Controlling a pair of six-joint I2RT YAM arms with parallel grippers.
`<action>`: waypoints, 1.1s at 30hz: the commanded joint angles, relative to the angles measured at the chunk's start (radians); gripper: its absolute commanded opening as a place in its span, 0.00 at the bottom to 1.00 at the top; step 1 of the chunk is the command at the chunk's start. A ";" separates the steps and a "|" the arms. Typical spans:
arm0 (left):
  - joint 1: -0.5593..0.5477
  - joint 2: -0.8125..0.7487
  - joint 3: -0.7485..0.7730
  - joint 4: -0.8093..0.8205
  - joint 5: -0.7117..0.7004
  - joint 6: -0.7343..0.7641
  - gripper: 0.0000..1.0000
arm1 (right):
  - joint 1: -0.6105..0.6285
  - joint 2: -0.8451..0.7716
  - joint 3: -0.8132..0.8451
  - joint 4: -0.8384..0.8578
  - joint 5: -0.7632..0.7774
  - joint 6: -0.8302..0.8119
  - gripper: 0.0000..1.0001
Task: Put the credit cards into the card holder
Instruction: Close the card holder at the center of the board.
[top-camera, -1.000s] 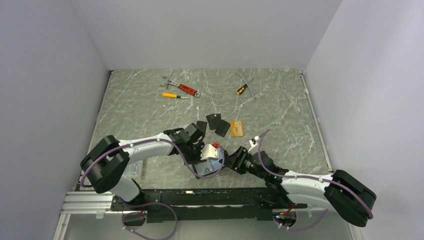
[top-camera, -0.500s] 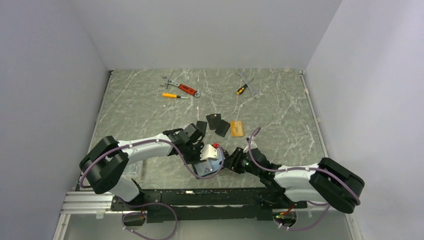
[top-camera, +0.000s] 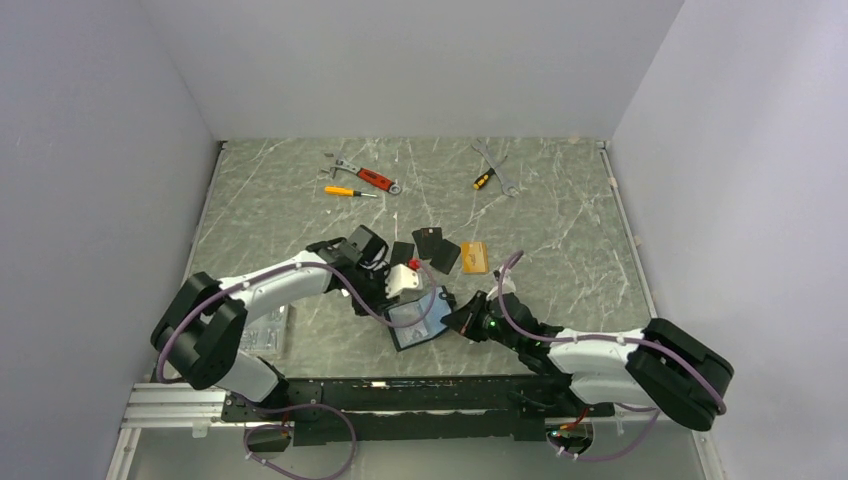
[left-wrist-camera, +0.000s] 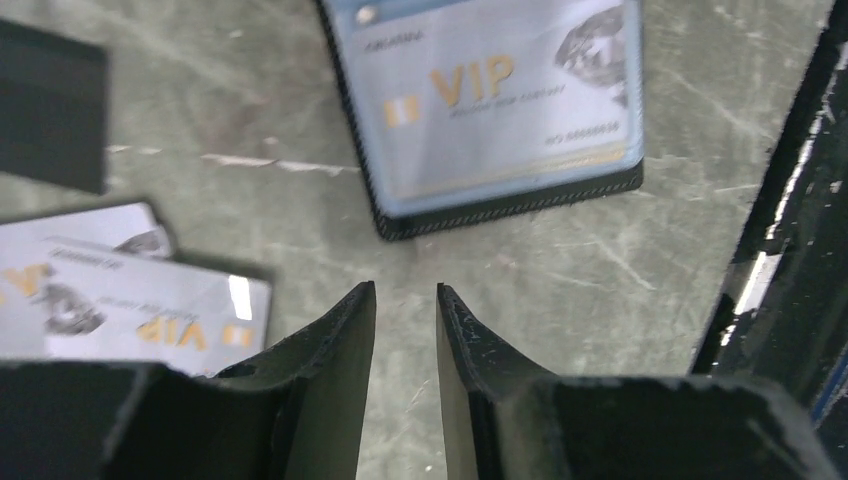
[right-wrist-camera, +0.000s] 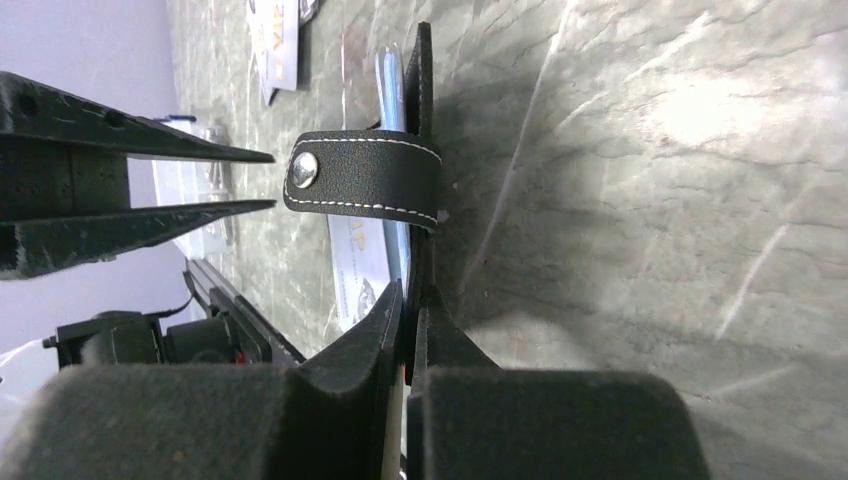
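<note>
The card holder (top-camera: 420, 320) lies open on the table near the front, with a silver VIP card (left-wrist-camera: 500, 100) tucked inside it. My right gripper (top-camera: 458, 318) is shut on the holder's right edge (right-wrist-camera: 418, 250), just below its snap strap (right-wrist-camera: 365, 180). My left gripper (left-wrist-camera: 405, 295) hovers a little behind the holder, open, with only bare table between its fingers. Loose credit cards lie further back: dark ones (top-camera: 436, 248) and a gold-orange one (top-camera: 474, 257). Two silver VIP cards (left-wrist-camera: 130, 300) and a black card (left-wrist-camera: 50, 120) show left of my left fingers.
A red-handled wrench (top-camera: 370, 178) and a yellow screwdriver (top-camera: 350, 191) lie at the back left. A wrench with a small screwdriver (top-camera: 495, 170) lies at the back right. A clear object (top-camera: 265, 330) sits by the left arm's base. White walls enclose the table.
My left gripper has pulled back and to the left, away from the card holder. My right gripper has moved in and shut on the holder's edge; the silver card now shows inside it.
</note>
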 joint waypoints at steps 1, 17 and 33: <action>0.037 -0.085 0.003 -0.029 0.053 0.042 0.35 | 0.003 -0.106 -0.029 -0.113 0.107 0.033 0.00; -0.148 -0.047 -0.134 0.231 -0.103 0.143 0.37 | 0.005 -0.171 -0.089 -0.307 0.128 0.115 0.00; -0.353 0.013 -0.174 0.370 -0.290 0.189 0.36 | 0.005 -0.087 -0.074 -0.232 0.075 0.120 0.00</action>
